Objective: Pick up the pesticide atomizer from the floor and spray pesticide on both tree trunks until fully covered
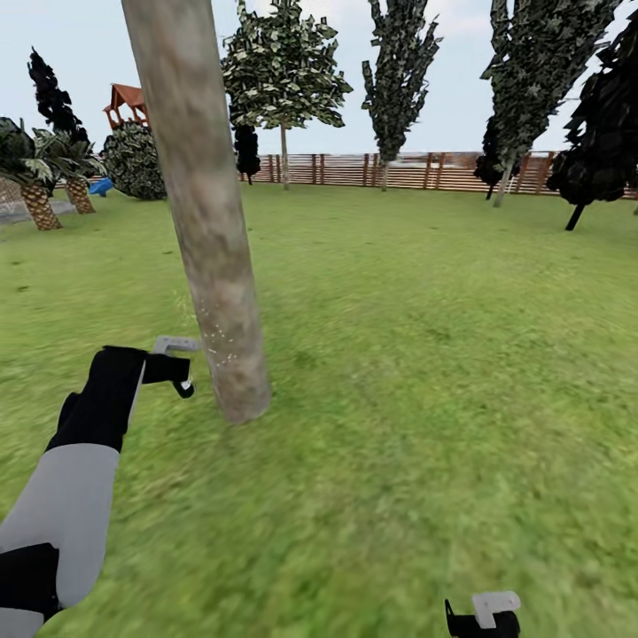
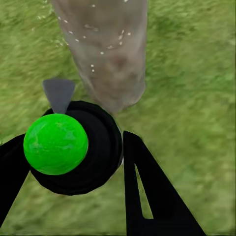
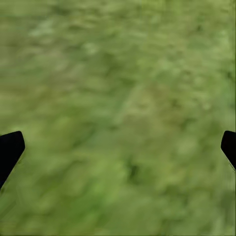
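Up close at one trunk, bottle in the left gripper

Straight ahead in the head view, one thick pale tree trunk [image 1: 206, 213] rises from the lawn [image 1: 425, 354], leaning slightly and flecked with small white specks low down. The left gripper [image 1: 177, 372] sits just beside the trunk's base, at the end of one black-and-grey arm. A part of the right gripper [image 1: 486, 616] shows at the bottom edge, well apart from the trunk. Far off stand one brown slatted fence [image 1: 399, 170], two low palm-like plants [image 1: 40, 182], one round bush [image 1: 135, 161] and several tall trees [image 1: 283, 66], some of them dark and narrow.

From the left wrist view, the left gripper's two black fingers [image 2: 142, 191] are closed around one dark round bottle [image 2: 98, 147] with a bright green top [image 2: 55, 143]; a grey nozzle [image 2: 59, 93] points toward the trunk [image 2: 105, 49], which stands near it and carries white specks.

From the right wrist view, two black fingertips [image 3: 10, 150] sit at opposite edges, spread wide, with nothing between them but grass [image 3: 118, 113].
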